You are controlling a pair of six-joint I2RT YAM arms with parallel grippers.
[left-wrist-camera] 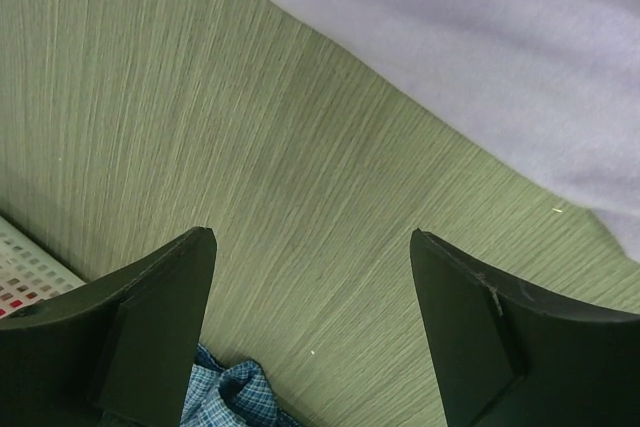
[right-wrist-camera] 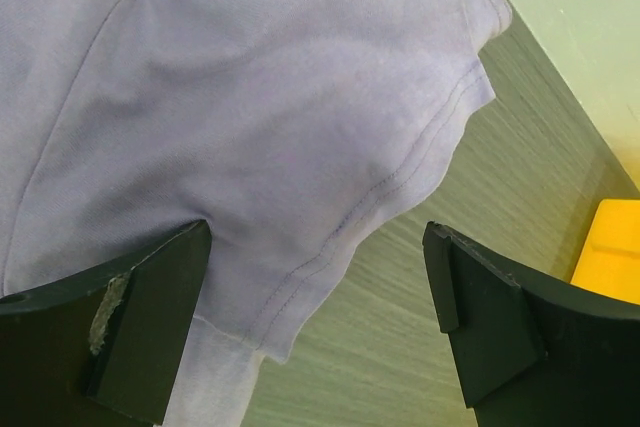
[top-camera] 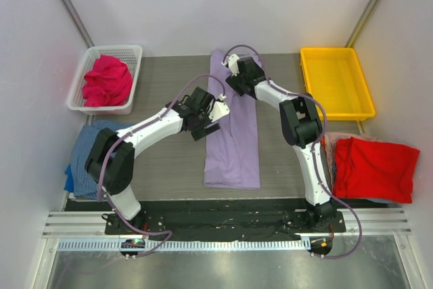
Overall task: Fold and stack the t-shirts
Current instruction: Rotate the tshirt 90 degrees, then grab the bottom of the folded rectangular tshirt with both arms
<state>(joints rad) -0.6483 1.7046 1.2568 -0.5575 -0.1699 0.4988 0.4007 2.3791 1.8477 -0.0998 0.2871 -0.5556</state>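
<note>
A: Item one, lavender t-shirt (top-camera: 233,147)?
B: Folded lengthwise into a long strip. It lies flat down the middle of the tabletop (top-camera: 162,86), running from the far side toward the near side.
A: Item two, red t-shirt (top-camera: 375,167)?
B: Loosely folded, at the near right, well apart from the lavender strip.
A: Item three, magenta-pink t-shirt (top-camera: 107,80)?
B: Crumpled inside the white mesh basket (top-camera: 132,50), far left corner.
A: Item four, blue checked t-shirt (top-camera: 82,157)?
B: Bunched at the near left, partly hidden under the left arm.
A: Other fittings?
B: One yellow tray (top-camera: 336,79), far right.
A: Left hand (left-wrist-camera: 312,237)?
B: Spread wide, with nothing held. It is over bare tabletop just beside the lavender strip's left edge.
A: Right hand (right-wrist-camera: 318,227)?
B: Also spread wide, gripping nothing. It is above the strip's far end, over a stitched hem. Whether either tip touches the cloth, cannot tell.
</note>
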